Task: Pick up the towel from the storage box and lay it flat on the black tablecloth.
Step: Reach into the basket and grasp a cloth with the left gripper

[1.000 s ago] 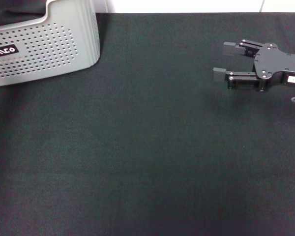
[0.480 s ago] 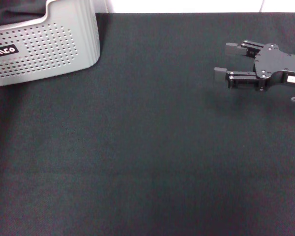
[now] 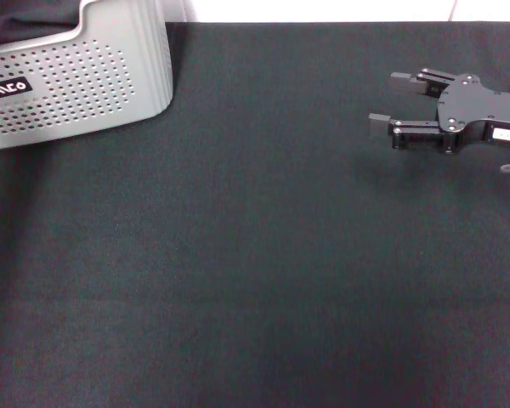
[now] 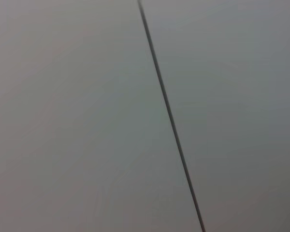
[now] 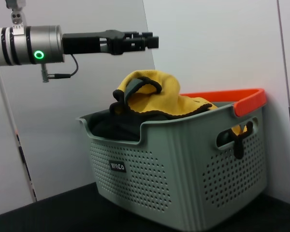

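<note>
Fleecy towel heaped in the perforated bin

The yellow-orange towel (image 5: 157, 94), black-edged, mounds inside the grey hole-punched storage box (image 5: 179, 164) on the finely woven black tablecloth (image 3: 255, 255). Left gripper (image 5: 147, 41) hovers above it, jaws' state unclear; right gripper (image 3: 389, 103) hangs well apart, jaws released.

Looking like a lab test bench, black tablecloth (image 3: 255, 255) covering the table, plain white wall panels (image 5: 208, 43) backing it

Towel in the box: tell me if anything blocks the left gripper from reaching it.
Nothing visible does. In the right wrist view the left gripper hangs in open air above the towel, which is heaped over the rim of the box.
</note>
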Controlling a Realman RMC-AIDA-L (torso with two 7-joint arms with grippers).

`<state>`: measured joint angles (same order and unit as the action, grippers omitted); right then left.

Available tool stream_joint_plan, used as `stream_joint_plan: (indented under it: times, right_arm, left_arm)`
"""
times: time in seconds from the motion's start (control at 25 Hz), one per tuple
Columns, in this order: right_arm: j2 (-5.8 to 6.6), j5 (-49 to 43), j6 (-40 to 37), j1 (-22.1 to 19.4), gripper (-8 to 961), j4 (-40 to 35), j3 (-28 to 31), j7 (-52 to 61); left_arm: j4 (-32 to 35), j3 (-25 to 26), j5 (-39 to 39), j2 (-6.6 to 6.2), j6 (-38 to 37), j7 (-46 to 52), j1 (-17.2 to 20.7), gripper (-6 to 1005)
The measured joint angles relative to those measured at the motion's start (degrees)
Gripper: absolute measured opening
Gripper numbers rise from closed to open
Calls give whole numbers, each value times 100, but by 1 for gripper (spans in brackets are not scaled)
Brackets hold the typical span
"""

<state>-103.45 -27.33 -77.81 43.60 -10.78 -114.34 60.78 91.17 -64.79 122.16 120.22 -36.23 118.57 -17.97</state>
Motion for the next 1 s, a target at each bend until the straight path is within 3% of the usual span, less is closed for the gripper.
stream_joint_plan:
  times: [0.28, 0.68, 1.0]
  right_arm:
    - [-1, 11, 186, 19, 792, -18, 0, 1]
    - [-32, 0, 302, 71, 788, 0, 0, -8]
    - [-53, 2, 387, 104, 785, -33, -1, -22]
  left_arm:
    - [530, -619, 1867, 1, -421, 1399, 149, 537]
    - [720, -725, 2240, 15, -701, 1706, 200, 535]
    - [683, -1329, 3633, 20, -420, 2586, 199, 534]
